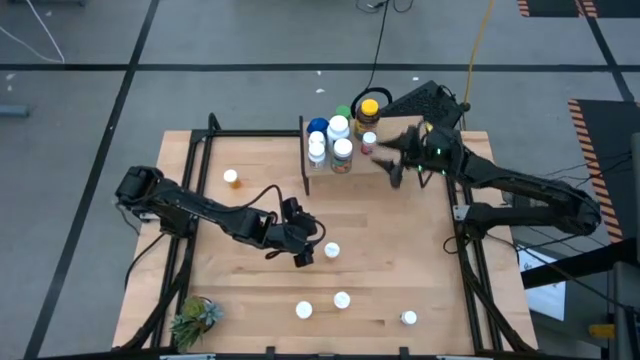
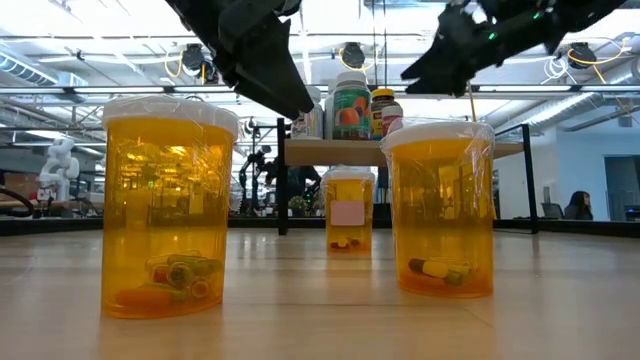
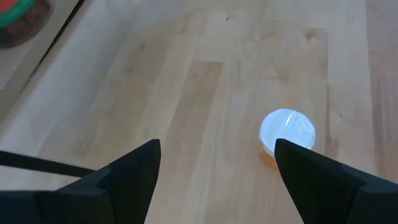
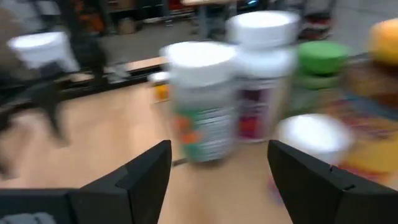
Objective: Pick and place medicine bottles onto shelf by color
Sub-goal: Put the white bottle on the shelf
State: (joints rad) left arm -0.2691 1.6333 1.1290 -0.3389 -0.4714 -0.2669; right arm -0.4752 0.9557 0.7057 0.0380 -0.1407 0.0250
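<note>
Hovering wide open and empty over a white-capped orange bottle [image 3: 285, 138] well short of the shelf [image 1: 306, 160], the left tool [image 1: 305, 250] should centre and descend squarely, while the right tool [image 1: 385, 160], open and empty, moves beside the shelf.

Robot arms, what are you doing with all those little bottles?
The robot is putting medicine bottles onto a small shelf. Several bottles already stand together on it. The right gripper moves beside that cluster with open fingers, holding nothing. The left gripper hovers, open, by an orange bottle with a white cap on the table. Four more bottles stand scattered there.
</note>
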